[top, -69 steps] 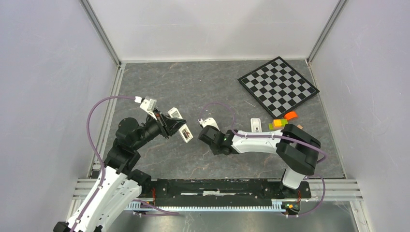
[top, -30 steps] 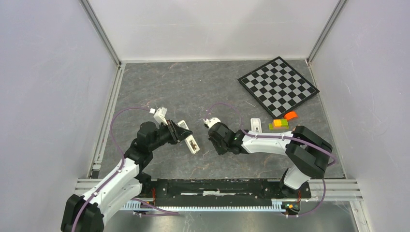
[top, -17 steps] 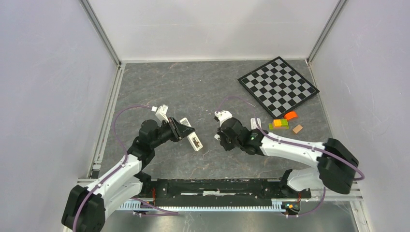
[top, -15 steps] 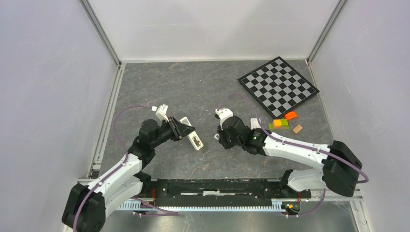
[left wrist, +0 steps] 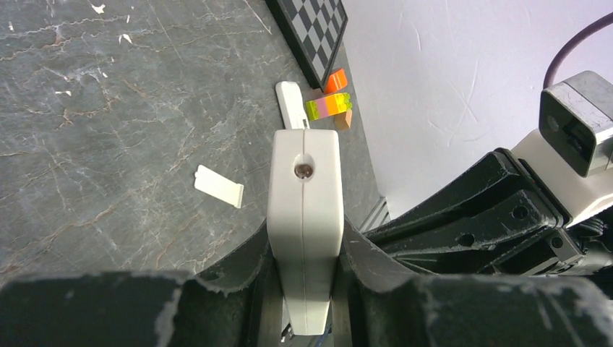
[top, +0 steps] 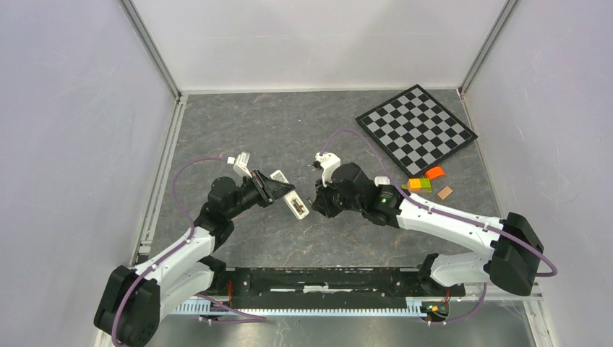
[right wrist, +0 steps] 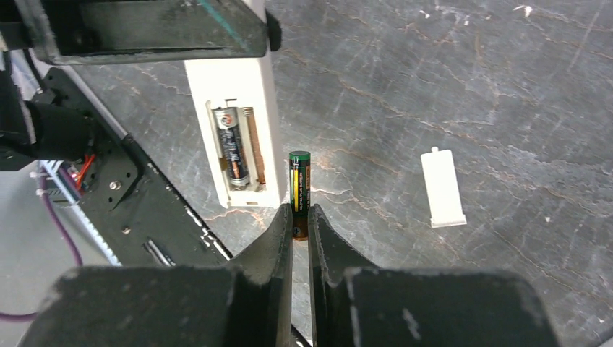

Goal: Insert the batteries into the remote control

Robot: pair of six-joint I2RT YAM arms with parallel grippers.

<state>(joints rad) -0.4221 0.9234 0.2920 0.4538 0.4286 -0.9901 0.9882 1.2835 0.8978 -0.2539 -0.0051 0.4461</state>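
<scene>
Two batteries show in the right wrist view. The first battery (right wrist: 233, 148) lies in the left slot of the open compartment of the remote control (right wrist: 233, 94), which reaches down from the upper left of the frame; the slot to its right shows a metal spring. The second battery (right wrist: 299, 189) sits at frame centre in the right gripper (right wrist: 300, 217). The jaws are closed to a narrow gap on its lower, brassy end, and its green-capped end points up the frame. It is just beside the remote's lower right corner; I cannot tell whether the two touch. A small white cover piece (right wrist: 442, 188) lies flat on the grey marbled table (right wrist: 448, 87), at the right of the frame, well apart from both.

Seen from the left wrist, the remote stands edge-on in the middle of the frame. The left gripper (left wrist: 304, 246) clamps it from both sides, jaws parted only by the remote's thickness. A long white piece (left wrist: 290, 107) and some coloured blocks (left wrist: 329, 107) lie beyond it, near a chessboard (left wrist: 311, 29) at the top edge.

From above, the grippers meet near the centre of the frame. The remote juts toward the lower right from the left gripper, with the right gripper just to its right.
</scene>
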